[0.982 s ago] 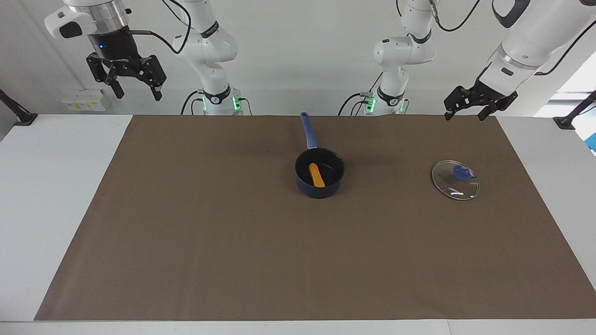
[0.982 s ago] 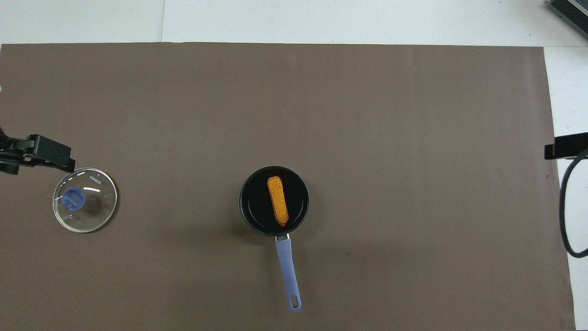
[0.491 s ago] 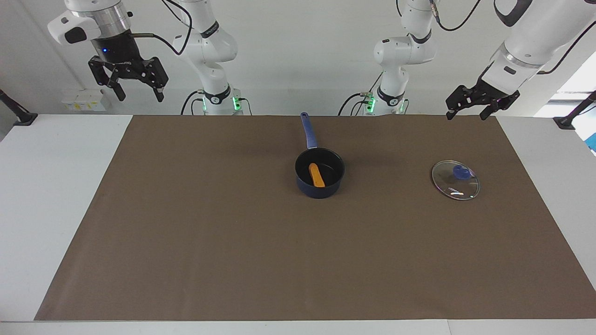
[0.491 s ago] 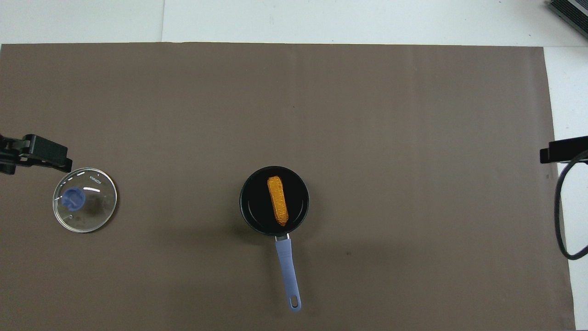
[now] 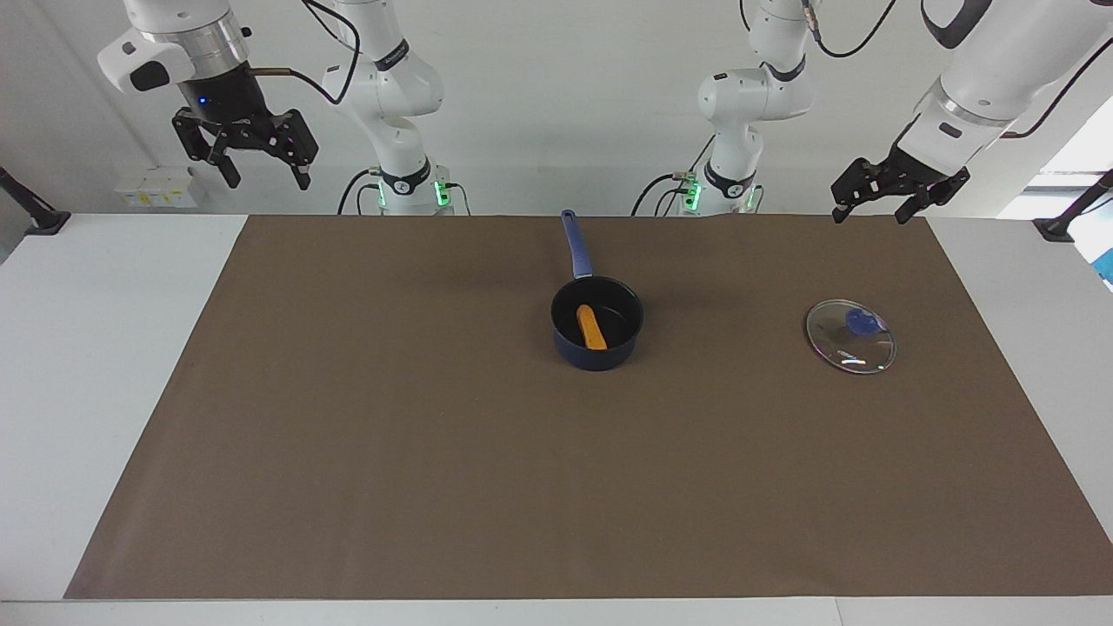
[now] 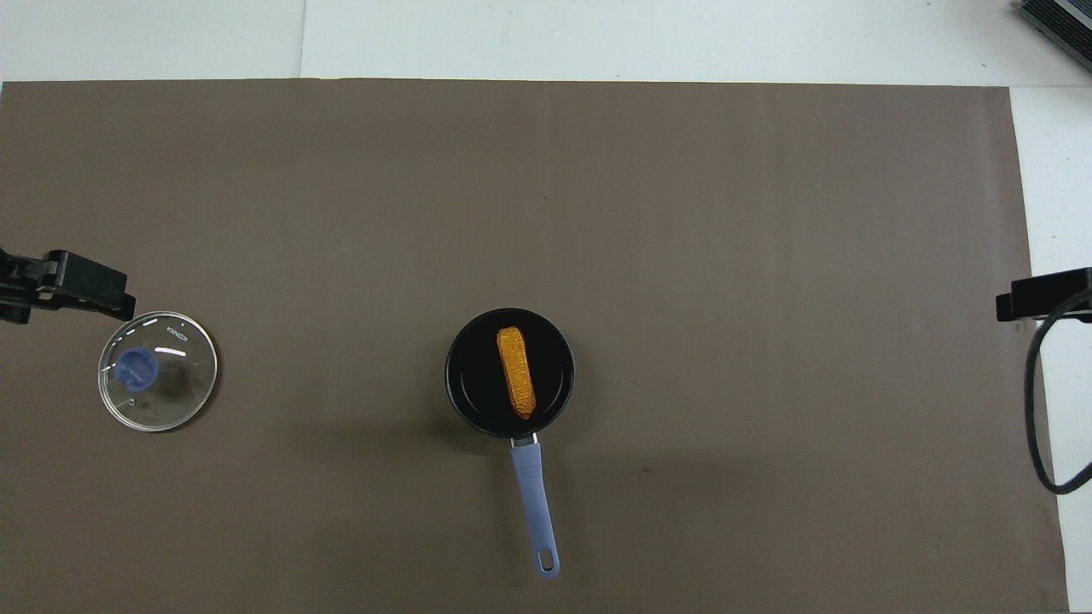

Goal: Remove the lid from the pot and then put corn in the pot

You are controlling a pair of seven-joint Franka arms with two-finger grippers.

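Observation:
The dark blue pot (image 5: pixel 597 335) (image 6: pixel 478 401) stands uncovered mid-mat, its handle (image 5: pixel 576 243) pointing toward the robots. The orange corn (image 5: pixel 592 327) (image 6: pixel 515 372) lies inside it. The glass lid (image 5: pixel 850 336) (image 6: pixel 158 370) with its blue knob lies flat on the mat toward the left arm's end. My left gripper (image 5: pixel 872 209) is open and empty, raised over the mat's edge near the lid. My right gripper (image 5: pixel 260 170) is open and empty, held high over the right arm's end of the table.
A brown mat (image 5: pixel 435 435) covers most of the white table (image 5: pixel 87 348). Black clamp posts (image 5: pixel 35 217) stand at the table corners near the robots. A cable (image 6: pixel 1041 409) hangs by the right arm.
The right gripper has barely moved. The left gripper has not moved. Pot, corn and lid have not moved.

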